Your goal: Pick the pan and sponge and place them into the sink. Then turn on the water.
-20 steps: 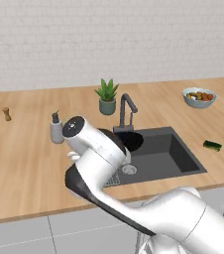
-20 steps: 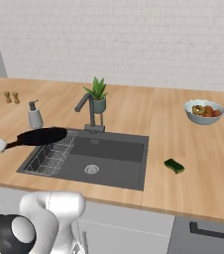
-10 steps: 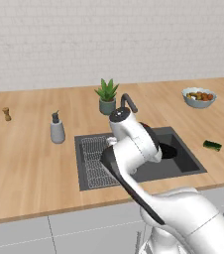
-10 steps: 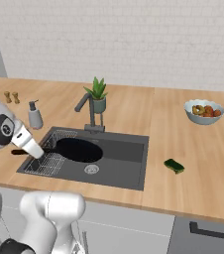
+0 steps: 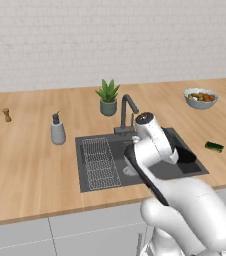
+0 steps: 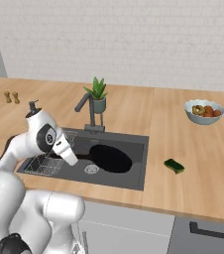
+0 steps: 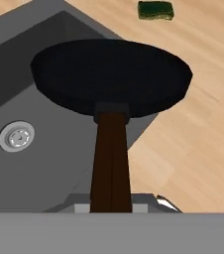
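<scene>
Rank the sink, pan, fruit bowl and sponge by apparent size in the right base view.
1. sink
2. pan, held over the basin
3. fruit bowl, though it sits farther from the camera, so its true size against the pan is unsure
4. sponge

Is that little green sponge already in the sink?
No, the sponge lies on the wooden counter to the right of the sink.

Ahead of your end effector (image 6: 73, 159) the held pan (image 6: 110, 158) covers the sink (image 6: 134, 174) basin; the faucet (image 6: 87, 112) rises behind; bare surface (image 6: 193, 193) surrounds the sponge (image 6: 174, 166) beyond.
</scene>
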